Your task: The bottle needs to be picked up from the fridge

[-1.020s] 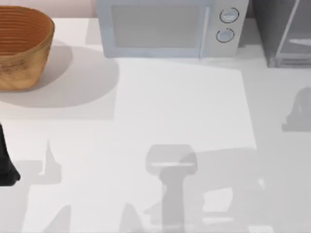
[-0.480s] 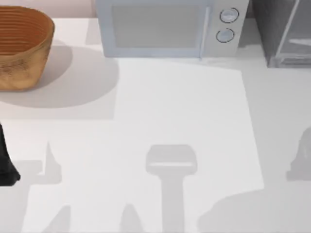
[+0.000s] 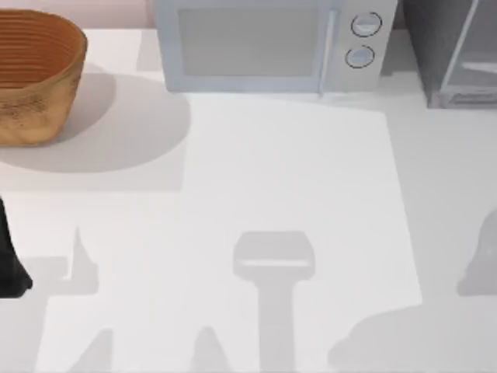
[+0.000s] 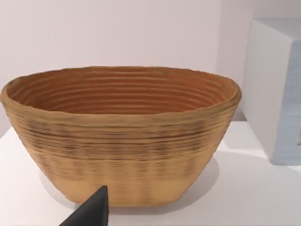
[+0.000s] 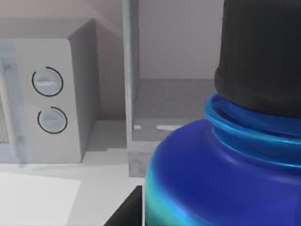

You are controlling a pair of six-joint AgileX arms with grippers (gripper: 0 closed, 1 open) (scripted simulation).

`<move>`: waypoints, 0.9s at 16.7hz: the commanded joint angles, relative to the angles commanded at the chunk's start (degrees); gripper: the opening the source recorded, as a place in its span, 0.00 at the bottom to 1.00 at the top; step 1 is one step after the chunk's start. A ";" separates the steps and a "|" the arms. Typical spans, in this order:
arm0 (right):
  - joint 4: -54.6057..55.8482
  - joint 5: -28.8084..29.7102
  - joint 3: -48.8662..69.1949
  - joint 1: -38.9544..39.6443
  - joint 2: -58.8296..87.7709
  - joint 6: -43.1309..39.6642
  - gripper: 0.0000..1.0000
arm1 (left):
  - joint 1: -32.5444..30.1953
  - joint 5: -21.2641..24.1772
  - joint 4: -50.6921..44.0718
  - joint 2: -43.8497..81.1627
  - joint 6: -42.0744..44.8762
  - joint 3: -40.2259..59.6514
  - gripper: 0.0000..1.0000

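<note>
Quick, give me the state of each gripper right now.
Left gripper: cannot be told; one dark fingertip shows, facing the basket.
Right gripper: cannot be told; the bottle sits close against its wrist camera, with the fridge open behind.

One woven basket [image 3: 31, 74] stands at the table's far left. One microwave [image 3: 268, 45] sits at the far middle, and it carries two round knobs [image 3: 366, 25]. One fridge [image 3: 454, 50] stands at the far right. One bottle [image 5: 225, 179] with one black cap [image 5: 261, 56] shows close up in the right wrist view. One table [image 3: 295, 179] bears them all.
</note>
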 joint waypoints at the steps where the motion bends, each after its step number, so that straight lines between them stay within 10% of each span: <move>1: 0.00 0.00 0.00 0.00 0.00 0.00 0.00 | 0.00 0.00 0.00 0.00 0.00 0.00 1.00; 15: 42.02 28.46 9.06 27.70 52.08 0.31 0.00 | 0.00 0.00 0.00 0.00 0.00 0.00 1.00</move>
